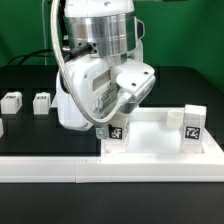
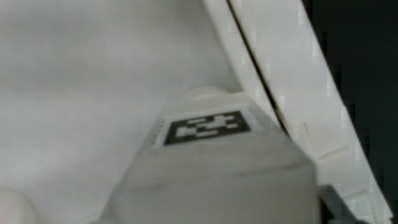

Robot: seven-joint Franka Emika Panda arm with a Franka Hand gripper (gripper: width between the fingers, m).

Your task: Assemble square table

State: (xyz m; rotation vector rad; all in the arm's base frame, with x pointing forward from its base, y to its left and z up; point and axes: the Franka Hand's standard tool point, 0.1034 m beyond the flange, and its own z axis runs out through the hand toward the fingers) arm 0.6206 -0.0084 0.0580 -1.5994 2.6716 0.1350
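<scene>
**Exterior view.** One white arm (image 1: 95,50) reached down over a black table (image 1: 30,140). Its gripper (image 1: 108,127) was at the corner of the single square table top (image 1: 155,142) nearest the exterior view's left. The top lay toward the exterior view's right, just behind one long white border rail (image 1: 50,168). The wrist housing hid most of the jaws, but they stood partly open, holding a white block.

Two black-and-white tags faced the camera at the top. The left tag (image 1: 117,133) sat directly below the gripper. The right tag (image 1: 192,129) was on one upright block (image 1: 192,118) standing at the top's corner toward the exterior view's right.

Two loose leg blocks stood well apart from the top, toward the exterior view's left. The first leg block (image 1: 12,101) and the second leg block (image 1: 42,101) were side by side, not touching. Each showed a dark mark too small to read. A third white piece (image 1: 2,127) was cut off by the edge, and what it was could not be told.

**Wrist view.** One tag, the close tag (image 2: 210,127), lay on a white surface (image 2: 89,90). Its blocky black-and-white pattern was blurred and unreadable. One long white edge (image 2: 267,60) ran beside it.
</scene>
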